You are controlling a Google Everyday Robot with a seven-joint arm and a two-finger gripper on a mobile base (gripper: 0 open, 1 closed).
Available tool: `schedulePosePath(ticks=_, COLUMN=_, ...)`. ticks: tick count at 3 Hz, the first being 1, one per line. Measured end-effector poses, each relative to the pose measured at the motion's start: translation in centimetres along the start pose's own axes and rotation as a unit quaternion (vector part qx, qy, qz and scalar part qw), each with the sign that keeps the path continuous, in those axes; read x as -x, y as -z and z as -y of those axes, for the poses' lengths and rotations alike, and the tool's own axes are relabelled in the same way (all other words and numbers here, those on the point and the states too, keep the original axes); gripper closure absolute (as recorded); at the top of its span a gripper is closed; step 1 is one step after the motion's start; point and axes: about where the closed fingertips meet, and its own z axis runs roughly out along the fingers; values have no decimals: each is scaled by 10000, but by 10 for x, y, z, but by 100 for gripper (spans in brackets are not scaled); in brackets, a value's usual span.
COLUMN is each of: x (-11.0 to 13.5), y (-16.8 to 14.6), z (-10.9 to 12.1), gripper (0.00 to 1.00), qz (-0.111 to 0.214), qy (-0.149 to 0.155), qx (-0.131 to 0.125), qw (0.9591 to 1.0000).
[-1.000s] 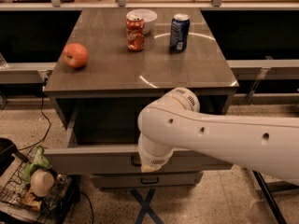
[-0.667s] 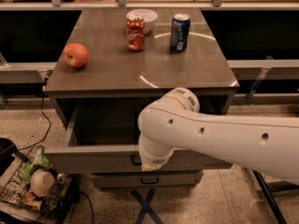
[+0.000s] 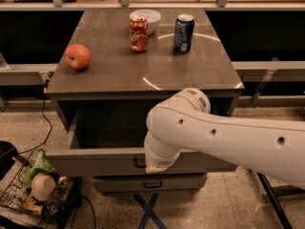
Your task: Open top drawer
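Observation:
The top drawer of the grey cabinet stands pulled out toward me, its wide grey front low in the view and its dark inside showing under the tabletop. Only the left end of its dark pull handle shows. My white arm reaches in from the right and bends down over the drawer front. The gripper is at the handle, mostly hidden behind my wrist. A narrower drawer front with a small handle sits shut below.
On the cabinet top stand a red apple, a red can, a blue can and a white bowl. A wire basket of items sits on the floor at the left. A blue tape cross marks the floor.

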Motion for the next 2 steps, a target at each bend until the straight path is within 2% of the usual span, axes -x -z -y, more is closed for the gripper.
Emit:
schedulePosePath(ticks=1, x=-12, y=24, z=14, gripper=100, qz=150, qy=-15, qx=-197, qw=9997)
schedulePosePath(ticks=2, x=-42, y=85, z=46, gripper=100, qz=467, qy=-151, qx=-642, qw=9967)
